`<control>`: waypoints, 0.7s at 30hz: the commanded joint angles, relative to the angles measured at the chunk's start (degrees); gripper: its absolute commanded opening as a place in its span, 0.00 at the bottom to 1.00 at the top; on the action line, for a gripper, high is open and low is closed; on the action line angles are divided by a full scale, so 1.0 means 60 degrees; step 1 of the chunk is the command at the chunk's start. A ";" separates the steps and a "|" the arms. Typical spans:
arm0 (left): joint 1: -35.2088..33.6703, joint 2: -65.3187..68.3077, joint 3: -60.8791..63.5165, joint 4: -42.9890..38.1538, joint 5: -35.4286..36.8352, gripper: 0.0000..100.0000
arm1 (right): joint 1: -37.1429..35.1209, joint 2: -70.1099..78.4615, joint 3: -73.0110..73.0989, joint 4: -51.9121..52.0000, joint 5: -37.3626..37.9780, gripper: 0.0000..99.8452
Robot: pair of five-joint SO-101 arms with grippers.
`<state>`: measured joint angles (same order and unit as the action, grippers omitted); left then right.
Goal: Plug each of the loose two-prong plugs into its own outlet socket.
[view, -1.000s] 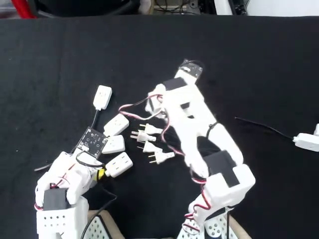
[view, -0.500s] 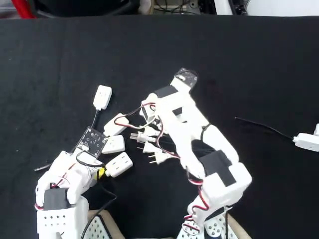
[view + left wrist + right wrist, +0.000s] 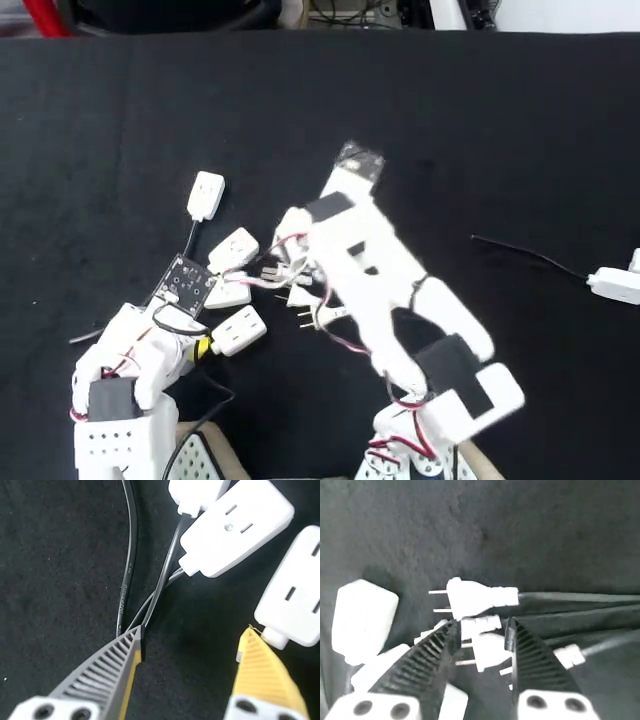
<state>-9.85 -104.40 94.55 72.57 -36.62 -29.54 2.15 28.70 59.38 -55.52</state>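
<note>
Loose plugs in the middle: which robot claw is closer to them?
Right. The right claw is open directly over the plugs, with one lying between its fingers. The left claw is off beside a socket.

left end effector (image 3: 192, 635) spread; right end effector (image 3: 482, 625) spread

White arms (image 3: 380, 270), grey-and-yellow left gripper (image 3: 193, 630)

Black counter (image 3: 520, 110), four white outlet sockets (image 3: 239, 331) left of centre (one (image 3: 205, 195) set apart), two-prong plugs (image 3: 475, 596) beside them, white connector (image 3: 614, 285) with black cord (image 3: 520, 252) at the right edge.
</note>
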 commanded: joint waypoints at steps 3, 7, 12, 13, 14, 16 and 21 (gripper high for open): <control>-0.0037 0.0000 -0.0037 -0.0161 -0.0103 0.30 | -0.0059 0.0139 -0.0037 -0.0542 -0.0615 0.15; -0.0037 0.0000 -0.0037 -0.0176 -0.0103 0.30 | 0.0103 0.0212 -0.0037 -0.0630 -0.0791 0.15; -0.0037 0.0000 -0.0037 -0.0176 -0.0103 0.30 | 0.0601 0.0227 0.0139 -0.1011 -0.1143 0.15; -0.0037 0.0000 -0.0037 -0.0176 -0.0103 0.30 | 0.0689 0.0227 0.0271 -0.1275 -0.1172 0.15; -0.0037 0.0000 -0.0037 -0.0176 -0.0103 0.30 | 0.0791 0.0227 0.0447 -0.1553 -0.1172 0.15; -0.0037 0.0000 -0.0037 -0.0176 -0.0103 0.30 | 0.0850 0.0227 0.0769 -0.2022 -0.1187 0.15; -0.0037 0.0000 -0.0037 -0.0161 -0.0103 0.30 | 0.0879 0.0227 0.0974 -0.2520 -0.1377 0.11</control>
<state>-9.85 -104.40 94.55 72.57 -36.62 -25.49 3.56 34.33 46.20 -62.37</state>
